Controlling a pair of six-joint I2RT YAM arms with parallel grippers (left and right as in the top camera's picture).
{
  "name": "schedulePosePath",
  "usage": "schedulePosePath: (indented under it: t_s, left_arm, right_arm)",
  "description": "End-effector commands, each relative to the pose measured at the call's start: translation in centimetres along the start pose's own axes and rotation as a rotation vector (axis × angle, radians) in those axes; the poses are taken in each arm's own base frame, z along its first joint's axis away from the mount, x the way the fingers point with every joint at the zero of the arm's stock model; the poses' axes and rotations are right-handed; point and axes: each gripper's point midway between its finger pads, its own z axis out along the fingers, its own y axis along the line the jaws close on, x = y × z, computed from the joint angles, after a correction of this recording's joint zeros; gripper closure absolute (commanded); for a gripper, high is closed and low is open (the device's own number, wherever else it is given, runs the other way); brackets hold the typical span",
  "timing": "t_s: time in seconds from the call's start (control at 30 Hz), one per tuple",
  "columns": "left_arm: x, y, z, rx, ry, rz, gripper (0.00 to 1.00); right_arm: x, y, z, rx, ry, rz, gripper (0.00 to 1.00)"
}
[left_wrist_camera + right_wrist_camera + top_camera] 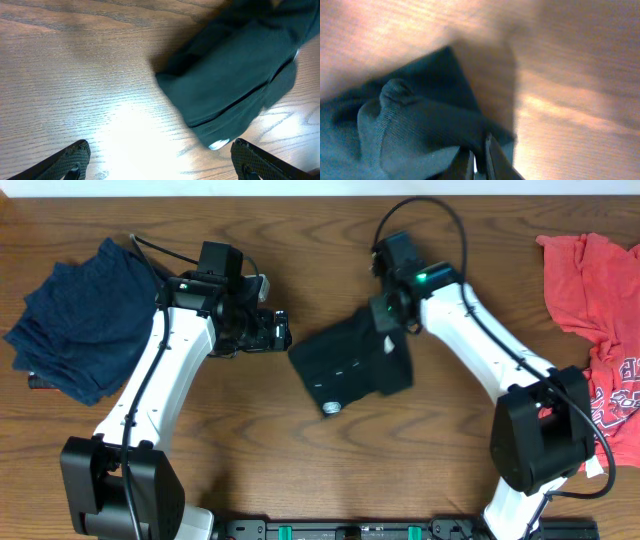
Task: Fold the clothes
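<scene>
The black shirt (352,366) lies folded into a compact block at the table's middle, its small white round logo (331,408) at the near corner. My right gripper (388,325) is shut on the shirt's far right edge; the right wrist view shows the fingers (479,159) pinching a fold of black cloth (410,125). My left gripper (277,332) is open and empty just left of the shirt; its fingers (160,162) are spread above bare wood, with the shirt (235,70) ahead. Navy-blue garments (75,315) lie at far left. The coral-red printed T-shirt (595,300) lies at far right.
The wooden table (300,470) runs under everything. The right arm's elbow (540,430) overlaps the red T-shirt's near part. A black rail (350,530) lines the front edge.
</scene>
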Motion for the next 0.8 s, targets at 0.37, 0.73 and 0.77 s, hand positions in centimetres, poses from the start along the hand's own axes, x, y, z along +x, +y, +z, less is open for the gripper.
schedulePosePath:
  t_s: [0.37, 0.73, 0.77]
  left_arm:
    - [-2.1, -0.8, 0.4, 0.023, -0.079, 0.100, 0.04]
    - [-4.3, -4.8, 8.9, 0.109, -0.023, 0.476, 0.02]
    - [-4.6, -4.9, 9.7, 0.111, -0.013, 0.490, 0.02]
  right_arm:
    - [0.0, -0.9, -2.7, 0.025, -0.016, 0.118, 0.58]
    - [6.9, -2.0, -9.5, 0.024, 0.187, 0.173, 0.57]
    - [7.1, -2.3, -10.2, 0.031, 0.182, 0.176, 0.56]
